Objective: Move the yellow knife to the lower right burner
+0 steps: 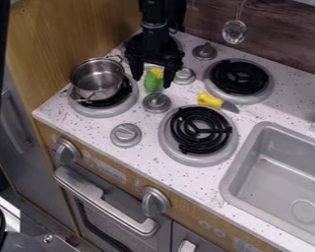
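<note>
The black gripper (pixel 153 78) hangs over the left back part of the stove top, its two fingers spread apart with a green and yellow object (pixel 154 80) seen between and below them. To its right lies the knife (pixel 216 102), yellow handle toward the left and short grey blade pointing right, on the speckled counter between the two right burners. The lower right burner (pixel 198 133), a black coil in a grey ring, sits just below the knife with nothing on it.
A metal pot (pixel 97 78) stands on the lower left burner. Grey knobs (pixel 126 135) rise between the burners. The upper right burner (pixel 239 77) is behind the knife, and a sink (pixel 278 172) lies to the right.
</note>
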Robot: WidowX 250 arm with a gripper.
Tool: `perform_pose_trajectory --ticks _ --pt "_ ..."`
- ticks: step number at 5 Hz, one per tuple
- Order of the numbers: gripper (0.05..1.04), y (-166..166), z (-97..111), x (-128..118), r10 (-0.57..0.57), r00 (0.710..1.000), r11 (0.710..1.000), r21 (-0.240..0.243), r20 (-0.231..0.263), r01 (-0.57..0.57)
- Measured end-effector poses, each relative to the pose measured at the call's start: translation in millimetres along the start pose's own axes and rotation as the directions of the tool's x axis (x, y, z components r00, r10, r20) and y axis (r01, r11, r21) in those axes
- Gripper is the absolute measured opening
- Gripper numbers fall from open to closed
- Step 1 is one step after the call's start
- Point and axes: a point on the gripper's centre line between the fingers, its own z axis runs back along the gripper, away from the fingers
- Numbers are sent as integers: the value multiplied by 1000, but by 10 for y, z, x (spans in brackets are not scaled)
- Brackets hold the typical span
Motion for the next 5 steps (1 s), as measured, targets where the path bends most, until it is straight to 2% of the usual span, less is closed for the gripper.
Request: perform_pose_trajectory --ticks 1,2,3,4,5 --pt "995 -19 -179 -89 -1 999 1000 -4 -50 1" --pt "996 -196 -225 -94 28 994 1000 -2 -104 -28" --pt "995 -585 -142 -9 -6 997 1000 -26 -71 4" --pt "996 -749 -164 75 32 999 998 -44 -40 -34" --pt "995 -999 -169 173 3 1000 995 -98 -17 -5"
